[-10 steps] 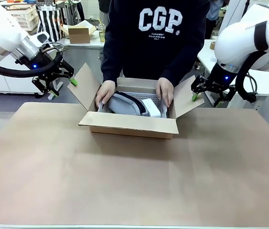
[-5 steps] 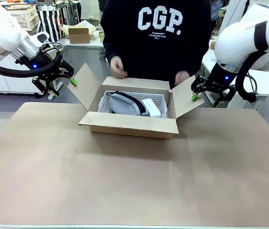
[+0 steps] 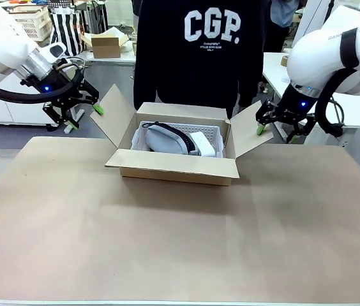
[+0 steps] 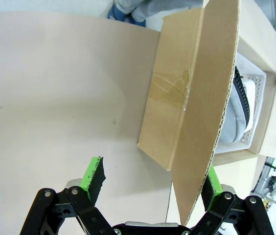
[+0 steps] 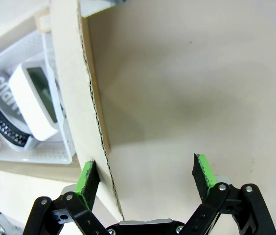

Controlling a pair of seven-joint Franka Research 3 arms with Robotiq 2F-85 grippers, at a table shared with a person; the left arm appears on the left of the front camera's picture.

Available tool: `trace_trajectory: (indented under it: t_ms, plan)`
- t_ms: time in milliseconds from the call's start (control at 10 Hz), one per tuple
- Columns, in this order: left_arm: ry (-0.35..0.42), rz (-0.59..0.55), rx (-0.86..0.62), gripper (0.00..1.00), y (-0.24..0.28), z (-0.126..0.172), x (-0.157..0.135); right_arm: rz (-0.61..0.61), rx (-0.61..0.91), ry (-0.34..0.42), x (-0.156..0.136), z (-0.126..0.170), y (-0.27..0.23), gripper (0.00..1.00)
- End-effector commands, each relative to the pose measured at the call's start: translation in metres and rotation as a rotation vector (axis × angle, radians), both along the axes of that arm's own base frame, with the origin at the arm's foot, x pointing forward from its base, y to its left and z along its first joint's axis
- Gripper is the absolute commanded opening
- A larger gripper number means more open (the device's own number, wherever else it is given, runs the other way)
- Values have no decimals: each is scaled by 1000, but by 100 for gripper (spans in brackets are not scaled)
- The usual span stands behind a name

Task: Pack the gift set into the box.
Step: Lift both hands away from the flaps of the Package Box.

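Front view: gift set inside the open-flapped box.

Brown box on tan counter. Inside, white perforated tray, grey pouch with black band. Black left claw and right claw, green pads.

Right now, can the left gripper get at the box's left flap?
Probably yes: the left gripper is open, and the left flap stands with its edge between the two fingers, with nothing else in that gap.
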State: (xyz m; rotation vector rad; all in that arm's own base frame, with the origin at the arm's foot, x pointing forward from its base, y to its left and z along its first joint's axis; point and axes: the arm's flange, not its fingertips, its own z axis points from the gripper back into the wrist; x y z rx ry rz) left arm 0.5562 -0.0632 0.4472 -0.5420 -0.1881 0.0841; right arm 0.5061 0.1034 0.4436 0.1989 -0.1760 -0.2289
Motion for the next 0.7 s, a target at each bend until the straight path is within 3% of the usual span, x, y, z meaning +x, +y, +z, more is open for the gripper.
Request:
trace_trajectory:
  t_ms: [0, 600]
  plan:
    - [-4, 8, 1, 100, 0, 1, 1, -4, -11, 2, 1, 3, 0, 100]
    - [-4, 8, 1, 100, 0, 1, 1, -4, -11, 2, 1, 3, 0, 100]
